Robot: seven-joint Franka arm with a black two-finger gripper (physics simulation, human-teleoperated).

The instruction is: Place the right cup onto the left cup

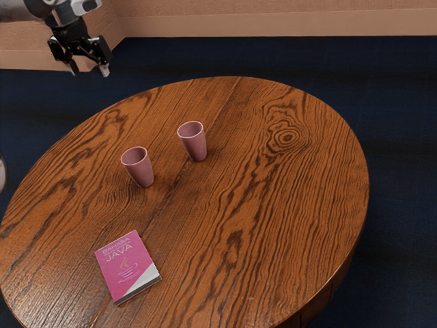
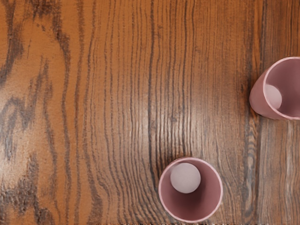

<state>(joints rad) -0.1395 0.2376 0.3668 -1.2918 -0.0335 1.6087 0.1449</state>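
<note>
The book [image 1: 128, 267] lies nearest the camera in the exterior view, flat on the table [image 1: 287, 219], farther from the claw than either cup. The gripper [image 1: 89, 71] hangs high off to the far side, its fingers apart with nothing between them. Below it and out ahead stand two matching cups, well apart: the nearer cup [image 1: 141, 169] and the one beyond, the farther cup [image 1: 196, 145]. You can't be sure from the pictures which one is meant as "right", so lifting the wrong one is your first risk. Come down off-centre and a finger may strike a rim and topple the cup; carry too low and yours could knock the other over.

In the wrist view, the nearer cup stands closer to your claw, the farther cup off to its side. Both are upright, mouths up toward the claw, long axes vertical, narrowing to the base. If you grip it askew, that axis will likely tilt, and the base could catch the receiving rim instead of nesting.
</note>
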